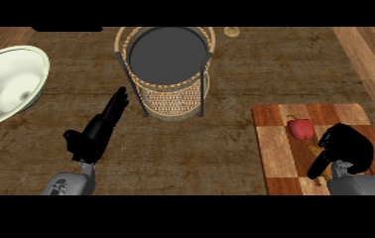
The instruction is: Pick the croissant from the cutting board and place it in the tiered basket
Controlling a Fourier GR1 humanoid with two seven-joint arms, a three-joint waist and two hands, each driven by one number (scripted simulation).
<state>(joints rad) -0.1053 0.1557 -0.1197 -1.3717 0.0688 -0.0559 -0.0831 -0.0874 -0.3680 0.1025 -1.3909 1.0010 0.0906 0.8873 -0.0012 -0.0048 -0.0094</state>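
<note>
1. Left hand (92,133): fingers straight, holding nothing, tips near the tiered basket (172,100).
2. Bare counter (212,152) lies between basket and cutting board (275,148).
3. Right hand (348,143) is curled over the croissant (321,147) on the board, beside a red apple (300,128). Only a tan sliver shows, so its long axis cannot be told.

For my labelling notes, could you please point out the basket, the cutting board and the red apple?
basket (170,100): head view, woven lower wall.
cutting board (275,148): head view, bare left strip.
red apple (300,129): head view, its body.
</note>
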